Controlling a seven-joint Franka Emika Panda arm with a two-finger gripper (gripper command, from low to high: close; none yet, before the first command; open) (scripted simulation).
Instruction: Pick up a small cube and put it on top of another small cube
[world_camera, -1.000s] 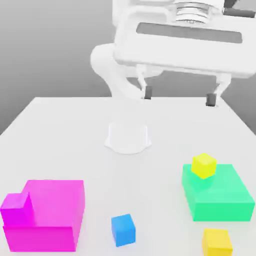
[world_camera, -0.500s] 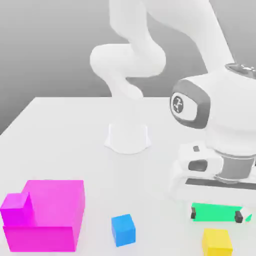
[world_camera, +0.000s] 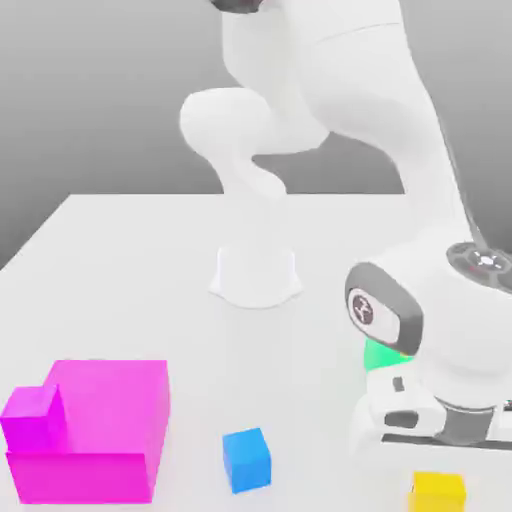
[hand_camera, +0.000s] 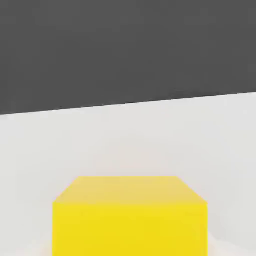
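Note:
The small cube (world_camera: 437, 492), golden-yellow, sits on the white table at the front of the exterior view's right. It also looms close and square-on in the hand view (hand_camera: 130, 217). My gripper (world_camera: 437, 458) has come straight down onto it, shut on the cube, with the white hand (world_camera: 430, 425) just above the cube's top. The other small cube is hidden behind my arm.
A sliver of a green block (world_camera: 379, 353) shows behind my wrist. A blue cube (world_camera: 246, 458) lies front centre. At front left stands a large magenta block (world_camera: 105, 425) with a small magenta cube (world_camera: 30, 410). The arm's base (world_camera: 256, 272) is at the back.
My hand came down from high over the table, past the green block, to the golden-yellow cube at the front. The gripper went from open to shut.

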